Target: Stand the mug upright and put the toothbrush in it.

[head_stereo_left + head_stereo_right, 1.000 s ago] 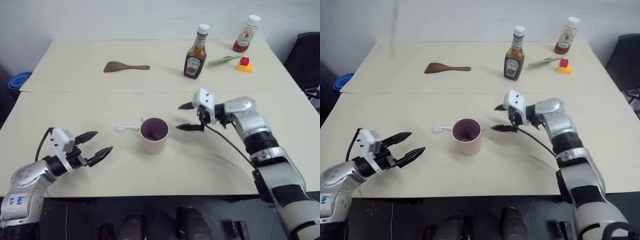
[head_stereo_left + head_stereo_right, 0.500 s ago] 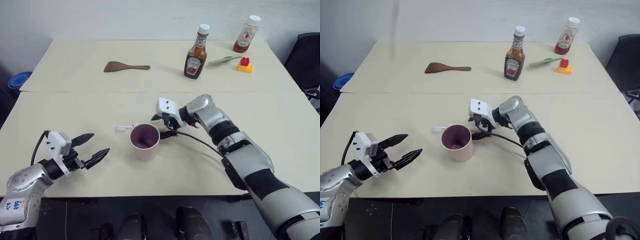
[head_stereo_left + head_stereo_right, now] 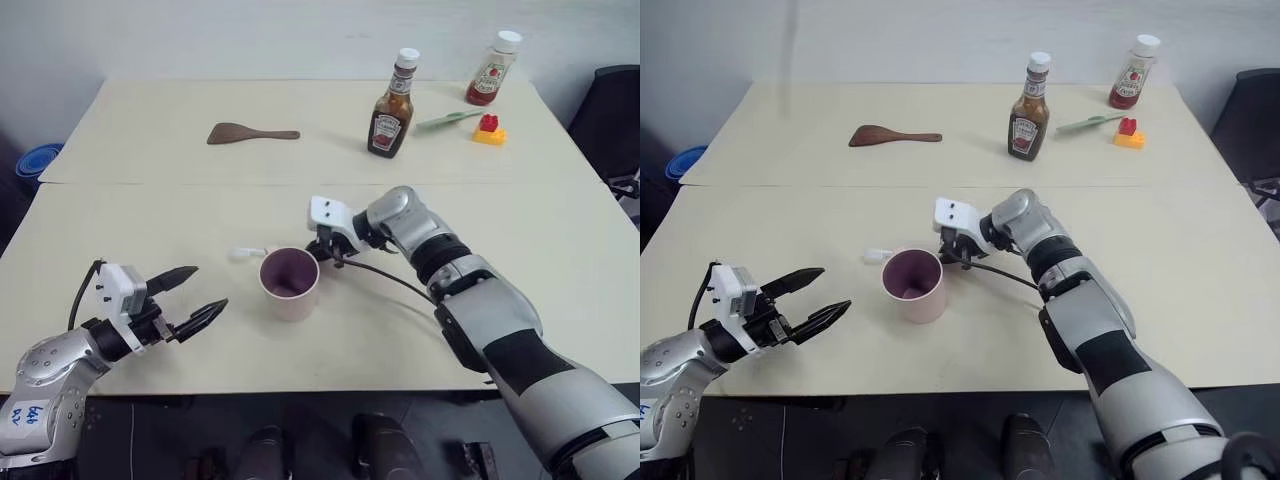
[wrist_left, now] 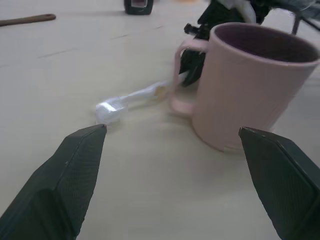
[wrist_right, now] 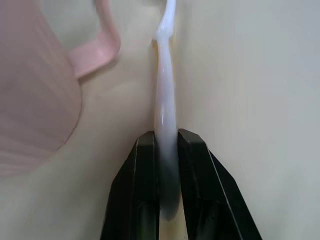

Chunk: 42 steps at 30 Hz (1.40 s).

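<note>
Change: right pincer point(image 5: 167, 150) swung across from the mug's right side to behind its handle and shut; the mug point(image 3: 290, 283) slid a little leftward.
Right pincer: clamped on the toothbrush point(image 5: 165, 100) handle end.
Left pincer point(image 3: 192, 298): fingers apart, empty, hovering well to the mug's left.
Mug: upright, just beside the right pincer, handle facing the brush.
Toothbrush: flat on the table point(image 3: 150, 220), running from the right pincer behind the mug.
Risk: lifting may drag the brush against the handle, tipping the mug; an end-only grip may let it pivot or slip.
Count: one mug, one toothbrush, two sauce bottles point(image 3: 391, 117), one spatula point(image 3: 250, 133).
</note>
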Available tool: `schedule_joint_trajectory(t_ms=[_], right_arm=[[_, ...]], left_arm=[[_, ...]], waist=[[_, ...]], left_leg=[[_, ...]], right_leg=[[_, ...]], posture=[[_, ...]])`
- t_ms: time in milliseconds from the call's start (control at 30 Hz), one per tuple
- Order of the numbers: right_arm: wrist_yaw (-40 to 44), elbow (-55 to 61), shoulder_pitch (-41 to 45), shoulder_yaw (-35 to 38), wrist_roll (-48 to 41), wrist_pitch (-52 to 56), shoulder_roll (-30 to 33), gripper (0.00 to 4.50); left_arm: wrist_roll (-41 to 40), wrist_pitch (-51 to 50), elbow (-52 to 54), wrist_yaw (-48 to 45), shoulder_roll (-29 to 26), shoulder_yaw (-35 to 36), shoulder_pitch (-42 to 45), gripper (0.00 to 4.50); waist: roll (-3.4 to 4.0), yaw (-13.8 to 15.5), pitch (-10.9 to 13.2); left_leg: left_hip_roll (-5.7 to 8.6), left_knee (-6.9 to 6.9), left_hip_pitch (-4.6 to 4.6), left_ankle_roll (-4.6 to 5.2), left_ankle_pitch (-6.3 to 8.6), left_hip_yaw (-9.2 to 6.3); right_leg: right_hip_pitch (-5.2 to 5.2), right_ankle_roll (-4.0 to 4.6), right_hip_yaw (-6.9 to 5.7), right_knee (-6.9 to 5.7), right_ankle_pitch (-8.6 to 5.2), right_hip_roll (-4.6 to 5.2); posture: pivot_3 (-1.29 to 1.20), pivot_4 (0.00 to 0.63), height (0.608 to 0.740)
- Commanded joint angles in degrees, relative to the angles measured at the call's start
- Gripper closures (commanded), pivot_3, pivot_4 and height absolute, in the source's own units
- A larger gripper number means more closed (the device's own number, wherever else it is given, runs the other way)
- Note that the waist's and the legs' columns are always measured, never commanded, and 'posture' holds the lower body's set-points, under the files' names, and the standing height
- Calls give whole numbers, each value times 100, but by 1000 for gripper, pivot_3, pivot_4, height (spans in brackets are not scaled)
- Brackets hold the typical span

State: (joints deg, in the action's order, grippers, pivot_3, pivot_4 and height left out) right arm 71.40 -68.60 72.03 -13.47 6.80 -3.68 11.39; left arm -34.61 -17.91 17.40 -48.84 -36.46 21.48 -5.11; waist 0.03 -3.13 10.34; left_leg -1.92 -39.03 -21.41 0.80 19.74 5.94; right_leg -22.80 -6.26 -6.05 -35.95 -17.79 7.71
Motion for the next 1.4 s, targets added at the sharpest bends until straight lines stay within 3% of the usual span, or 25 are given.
schedule_joint_trajectory(t_ms=[33, 200, 333, 500, 600, 800, 933, 1067, 1100, 1267, 1400], right_arm=[[2, 384, -137, 758, -678, -392, 352, 4285], [240, 832, -414, 1756, -1694, -444, 508, 4285], [785, 3056, -1130, 2405, -3423, 1199, 237, 4285], [94, 5895, -2414, 1873, -4440, 2656, -407, 4285], [-228, 6850, -3192, 1296, -4391, 2690, -755, 4285], [-387, 6792, -3813, 591, -3701, 1810, -972, 4285], [-648, 5976, -3759, 533, -3123, 763, -1107, 4285], [-567, 5603, -3636, 646, -3229, 511, -1124, 4285], [-464, 5578, -3638, 656, -3284, 538, -1061, 3572], [-340, 5744, -3661, 814, -3283, 247, -748, 2085], [-222, 6030, -3571, 1127, -3388, 301, -98, 655]], left_arm=[[-342, -72, 407, -51, -10, 49, 100, 0], [-603, -197, 574, -108, -66, 38, 243, 0], [-960, -427, 555, -364, -293, 232, 338, 0], [-1040, -596, 438, -674, -658, 363, 283, 0], [-1034, -591, 411, -696, -669, 413, 266, 0], [-1094, -640, 477, -592, -565, 451, 206, 0], [-1020, -601, 465, -582, -546, 364, 225, 0], [-948, -558, 448, -573, -542, 299, 300, 0], [-943, -555, 444, -560, -538, 300, 318, 0], [-883, -506, 414, -552, -544, 335, 304, 0], [-658, -317, 358, -581, -550, 366, 203, 0]], waist=[[0, -6, 0], [0, -25, 0], [3, -29, 2], [4, -3, 2], [3, 8, 2], [3, 26, 2], [3, 6, 2], [3, 1, 2], [3, 1, 2], [3, 4, 2], [3, 22, 2]], left_leg=[[1, 0, -1, 0, 0, -2], [-1, 0, -2, 0, 0, 1], [-16, 2, 3, -2, -1, 9], [-21, 3, 3, -6, 1, 2], [-12, 4, 3, -6, 2, 3], [0, 4, 4, -4, 4, 4], [-1, 6, 9, -4, 4, 6], [-2, 7, 11, -4, 4, 10], [-2, 7, 11, -4, 4, 10], [-5, 7, 10, -3, 4, 9], [-2, 7, 10, -1, 5, 8]], right_leg=[[0, 0, 0, 0, 0, 0], [1, 0, -8, 4, 0, -7], [1, 0, -7, 4, 0, -18], [1, 2, -3, 1, -1, -18], [1, 2, -4, 2, -1, -15], [0, 2, -8, 3, -1, -12], [0, 2, -8, 2, -1, -15], [-1, 2, -7, 1, -1, -16], [-1, 2, -7, 1, -1, -16], [-1, 3, -4, 2, -1, -14], [0, 3, -5, 3, -1, -10]], posture=[[0, 150, 740], [0, 150, 740], [0, 150, 740], [0, 150, 740], [0, 150, 740], [0, 150, 740], [0, 150, 740], [0, 150, 740], [0, 150, 740], [0, 150, 740], [0, 150, 740]])
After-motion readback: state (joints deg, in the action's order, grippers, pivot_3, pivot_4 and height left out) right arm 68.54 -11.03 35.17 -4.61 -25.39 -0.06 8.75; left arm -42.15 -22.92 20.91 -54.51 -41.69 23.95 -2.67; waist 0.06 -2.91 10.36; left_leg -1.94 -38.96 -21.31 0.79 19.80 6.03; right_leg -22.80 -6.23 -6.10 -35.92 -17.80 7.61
